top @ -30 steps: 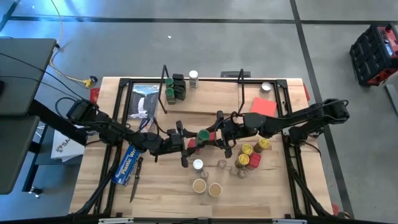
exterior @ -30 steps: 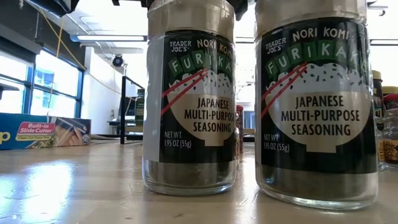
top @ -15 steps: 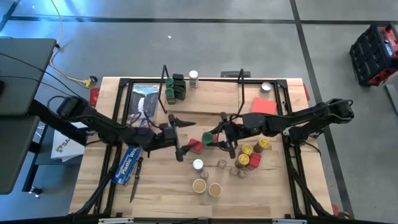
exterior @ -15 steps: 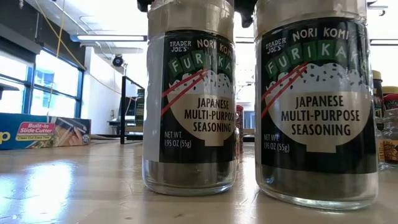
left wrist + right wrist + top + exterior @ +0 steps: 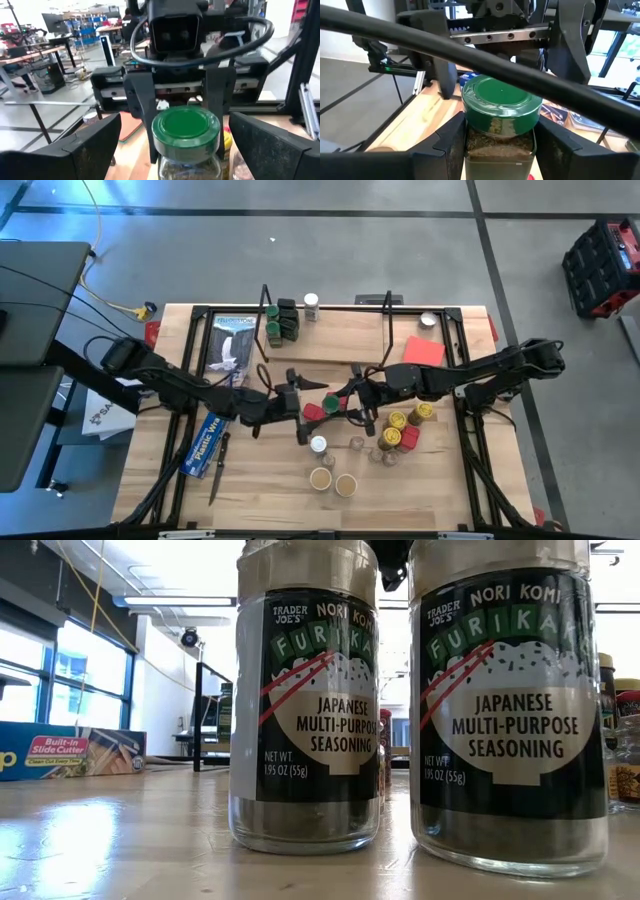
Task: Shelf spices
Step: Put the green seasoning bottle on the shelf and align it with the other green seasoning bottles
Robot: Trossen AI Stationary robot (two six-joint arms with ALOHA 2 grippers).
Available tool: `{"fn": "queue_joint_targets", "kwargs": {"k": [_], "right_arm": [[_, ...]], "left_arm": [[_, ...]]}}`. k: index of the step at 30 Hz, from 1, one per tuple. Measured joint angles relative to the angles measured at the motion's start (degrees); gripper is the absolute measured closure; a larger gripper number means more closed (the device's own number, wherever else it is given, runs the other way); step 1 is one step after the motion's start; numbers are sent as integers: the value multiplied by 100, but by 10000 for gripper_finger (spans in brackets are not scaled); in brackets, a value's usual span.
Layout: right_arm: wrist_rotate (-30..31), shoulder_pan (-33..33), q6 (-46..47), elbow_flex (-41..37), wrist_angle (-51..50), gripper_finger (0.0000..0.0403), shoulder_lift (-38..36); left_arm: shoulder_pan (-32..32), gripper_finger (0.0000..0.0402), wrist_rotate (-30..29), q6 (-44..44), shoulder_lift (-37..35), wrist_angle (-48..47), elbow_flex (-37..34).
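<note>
The left gripper (image 5: 301, 411), out in front of the shelf (image 5: 345, 340) toward its left half, has just let go. A second ago it was closed on the green-lidded jar (image 5: 330, 401) together with the other arm. Now its fingers (image 5: 95, 145) stand spread wide on either side of the jar, touching nothing.

The jar hangs upright in front of the shelf's middle and has not yet been placed on the board. It is clamped below its lid by the right gripper (image 5: 340, 404), whose fingers (image 5: 451, 145) press its glass sides and have not shifted (a hand-over, by the look of it).

This jar now seems to be the left arm's to carry back to the shelf, where a few jars (image 5: 280, 320) already stand at the left end. Further right, and well in front of the shelf, the yellow-lidded jars (image 5: 405, 425) and other spices await shelving, so I judge most of the task remains.
</note>
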Motion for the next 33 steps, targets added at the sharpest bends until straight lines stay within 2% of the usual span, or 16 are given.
{"fn": "queue_joint_targets", "kwargs": {"k": [3,7,13,20,22,27,33], "right_arm": [[-47,0,15,0,35,229,2],[-57,0,8,0,69,229,2],[-50,0,-1,0,112,229,2],[8,4,143,-4,87,229,2],[7,4,170,-7,88,215,2],[-25,11,-1,-7,-49,157,-6],[345,0,-90,4,-406,145,-201]], "left_arm": [[37,33,30,-112,72,-51,42],[130,49,363,-562,63,-123,53],[288,109,673,-993,63,-183,53],[360,188,923,-938,55,-248,53],[361,204,933,-893,52,-239,53],[360,204,1051,-953,41,-247,53],[380,204,925,-913,9,-282,67]]}}
